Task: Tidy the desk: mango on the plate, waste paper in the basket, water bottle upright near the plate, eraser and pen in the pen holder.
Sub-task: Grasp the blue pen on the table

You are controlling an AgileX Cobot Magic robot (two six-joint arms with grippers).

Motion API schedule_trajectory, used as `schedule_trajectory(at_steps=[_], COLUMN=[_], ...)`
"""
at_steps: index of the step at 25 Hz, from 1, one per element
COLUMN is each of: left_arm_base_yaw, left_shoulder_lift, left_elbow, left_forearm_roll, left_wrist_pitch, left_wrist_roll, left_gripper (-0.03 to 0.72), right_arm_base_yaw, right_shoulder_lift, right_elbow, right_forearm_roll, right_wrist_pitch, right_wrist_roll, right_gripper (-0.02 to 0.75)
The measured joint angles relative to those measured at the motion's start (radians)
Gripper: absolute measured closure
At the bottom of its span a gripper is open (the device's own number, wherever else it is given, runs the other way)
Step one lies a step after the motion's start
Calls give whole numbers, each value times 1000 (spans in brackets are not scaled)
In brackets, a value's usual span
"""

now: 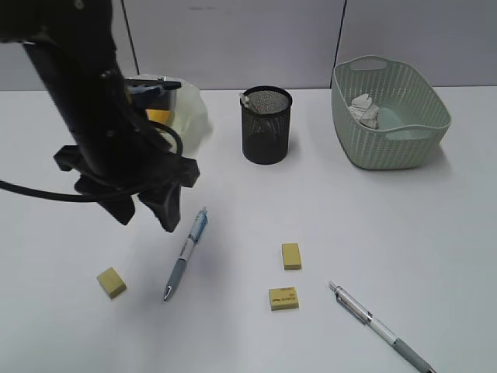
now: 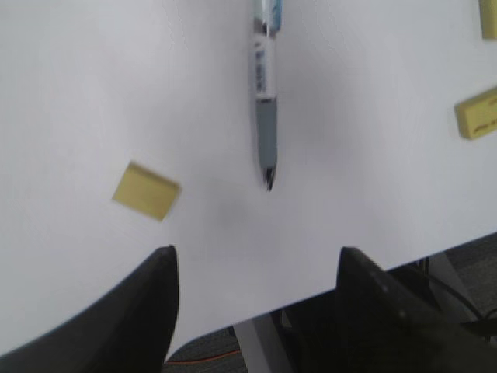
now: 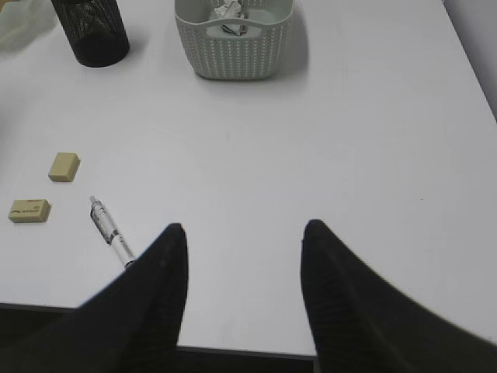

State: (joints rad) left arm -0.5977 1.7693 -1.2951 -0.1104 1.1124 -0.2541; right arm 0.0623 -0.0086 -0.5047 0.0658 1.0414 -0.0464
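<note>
My left gripper is open and empty above the desk, just left of a blue-grey pen. Yellow erasers lie at the front left and in the middle. A silver pen lies at the front right. The mango sits in the plate, partly behind my left arm. The waste paper lies in the basket. The pen holder stands in the middle at the back. My right gripper is open and empty near the front edge. The water bottle is hidden.
The right wrist view shows the basket, the pen holder and two erasers. Something pale leans at the pen holder's rim. Grey partition walls stand behind the desk. The desk's front edge is close under both grippers.
</note>
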Motion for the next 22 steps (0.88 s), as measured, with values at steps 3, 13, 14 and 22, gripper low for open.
schedule_trajectory(at_steps=[3,13,14,22], left_arm_base_yaw=[-2,-4,-7,-14], left_shoulder_lift=[99,330,345,411], left_elbow=[-73,-240,-246,-254], left_forearm_roll=[0,21,25,41], left_wrist_pitch=[-18,-86,-94,-166], left_wrist_roll=[0,0,0,-12], left_gripper=[237,266,276,344], right_arm_base_yaw=[0,0,0,0], right_shoulder_lift=[0,0,0,0], right_elbow=[0,0,0,0], right_forearm_roll=[0,0,0,0], right_wrist_pitch=[0,0,0,0], right_wrist_roll=[0,0,0,0], right_gripper=[353,353,353,353])
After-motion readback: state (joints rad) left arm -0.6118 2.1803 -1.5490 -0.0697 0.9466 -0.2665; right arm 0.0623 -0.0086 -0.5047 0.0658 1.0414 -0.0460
